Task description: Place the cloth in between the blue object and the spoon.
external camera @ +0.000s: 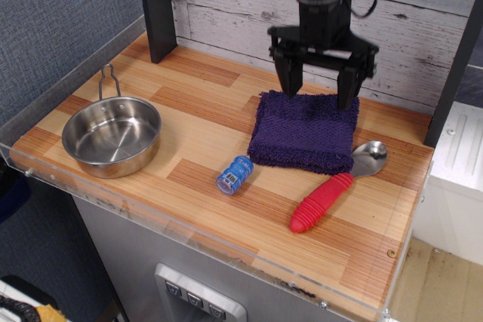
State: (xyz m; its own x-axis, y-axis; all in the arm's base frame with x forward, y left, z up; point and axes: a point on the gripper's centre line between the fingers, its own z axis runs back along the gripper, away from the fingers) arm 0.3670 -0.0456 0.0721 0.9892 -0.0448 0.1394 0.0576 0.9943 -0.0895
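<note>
- The gripper (323,94) hung above the far edge of the cloth (305,131), its two fingers spread wide and holding nothing
- The cloth lay flat on the table (196,122), directly below and slightly nearer the camera than the gripper
- The blue object (235,175) lay on its side just beside the cloth's near left corner, apparently not touching it
- The spoon (334,186) lay at the cloth's near right corner, its metal bowl against or very close to the cloth edge; contact could not be settled from this view
- The spoon's red handle ran from the cloth toward the table's front edge
- A steel pan (112,135) stood well apart to the cloth's left
</note>
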